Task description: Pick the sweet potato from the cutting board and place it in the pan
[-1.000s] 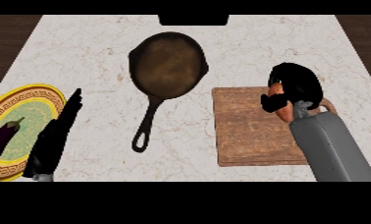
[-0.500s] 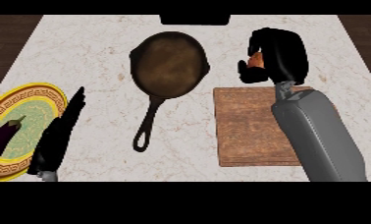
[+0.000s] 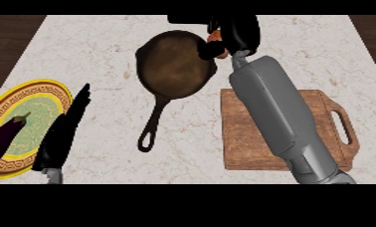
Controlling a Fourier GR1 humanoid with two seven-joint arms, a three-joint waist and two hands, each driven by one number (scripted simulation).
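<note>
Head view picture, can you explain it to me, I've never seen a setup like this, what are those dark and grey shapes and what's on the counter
You are looking steeply down at a kitchen counter from a humanoid robot's head. The grey bar is its right forearm, ending in a black right hand curled round an orange sweet potato at the far rim of the dark pan. The wooden cutting board below is bare. At the left edge, the black left hand rests open beside a yellow-rimmed plate carrying an eggplant.
</note>
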